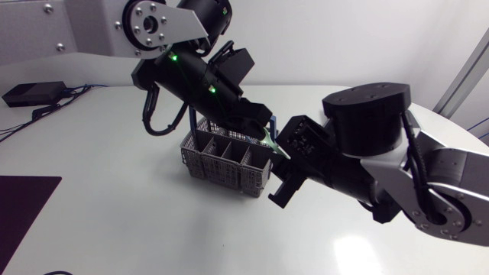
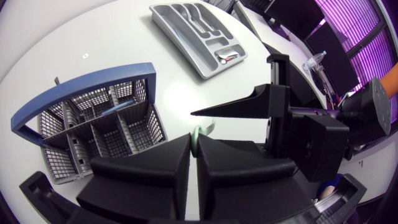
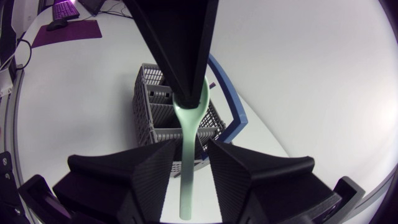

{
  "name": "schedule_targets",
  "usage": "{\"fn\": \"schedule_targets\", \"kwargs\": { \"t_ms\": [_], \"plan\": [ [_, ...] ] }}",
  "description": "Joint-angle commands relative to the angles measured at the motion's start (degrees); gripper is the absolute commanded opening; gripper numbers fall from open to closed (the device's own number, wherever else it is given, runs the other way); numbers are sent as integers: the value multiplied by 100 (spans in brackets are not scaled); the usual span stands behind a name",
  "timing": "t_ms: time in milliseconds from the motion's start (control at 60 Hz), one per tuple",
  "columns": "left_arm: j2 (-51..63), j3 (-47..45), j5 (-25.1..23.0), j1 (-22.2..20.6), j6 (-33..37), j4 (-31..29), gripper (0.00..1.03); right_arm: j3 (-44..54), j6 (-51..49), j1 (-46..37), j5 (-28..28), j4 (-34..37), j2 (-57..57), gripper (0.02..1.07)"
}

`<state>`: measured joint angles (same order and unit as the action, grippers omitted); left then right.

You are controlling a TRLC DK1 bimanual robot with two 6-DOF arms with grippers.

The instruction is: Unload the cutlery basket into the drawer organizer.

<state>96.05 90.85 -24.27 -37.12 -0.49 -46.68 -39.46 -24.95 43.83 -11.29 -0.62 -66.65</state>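
Observation:
My left gripper [image 1: 258, 124] hangs over the right end of the grey cutlery basket [image 1: 221, 160], which has a blue handle. It is shut on the bowl end of a pale green spoon [image 3: 188, 124]. The spoon's handle runs between the fingers of my right gripper [image 3: 191, 158], which stand close around it with a slit still showing on one side. In the left wrist view the left gripper [image 2: 194, 140] pinches the spoon [image 2: 203, 130], with the basket [image 2: 99, 124] below. Beyond it lies the grey drawer organizer [image 2: 180, 28] with some cutlery in it.
A dark mat [image 1: 23, 206] lies at the table's front left corner. A black box [image 1: 30, 93] with cables sits at the back left. White table surface stretches in front of the basket.

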Motion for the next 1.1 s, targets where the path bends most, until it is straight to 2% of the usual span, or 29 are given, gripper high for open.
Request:
{"fn": "schedule_targets", "kwargs": {
  "t_ms": [0, 33, 200, 383, 550, 617, 633, 650, 767, 933, 1083],
  "plan": [
    [98, 214, -113, 56, -171, -87, 4, -158, -115, 55, -154, -157, -137, 23],
    [107, 205, -122, 56, -171, -96, 4, -176, -142, 64, -198, -210, -199, 17],
    [116, 214, -236, 153, -171, -122, 4, -193, -186, 64, -189, -166, -278, 9],
    [63, 223, -289, 223, -179, -131, 4, -193, -186, 55, -128, -26, -269, 8],
    [-16, 249, -359, 223, -171, -131, 22, -176, -186, 64, -93, 27, -269, 8],
    [-69, 302, -368, 232, -144, -131, 38, -167, -186, 55, -40, 89, -261, 8],
    [-69, 311, -368, 232, -144, -131, 40, -167, -194, 55, -14, 97, -252, 8],
    [-86, 337, -368, 250, -135, -131, 46, -158, -194, 55, 21, 115, -252, 8],
    [-148, 460, -377, 302, -109, -70, 69, -105, -203, 37, 153, 229, -181, 8],
    [-315, 495, -368, 522, 111, 132, 75, 70, -414, -261, 593, 475, 109, 8],
    [-517, 319, -315, 935, 489, 132, 77, 220, -854, -1386, 1841, 968, 495, 8]
  ]
}}
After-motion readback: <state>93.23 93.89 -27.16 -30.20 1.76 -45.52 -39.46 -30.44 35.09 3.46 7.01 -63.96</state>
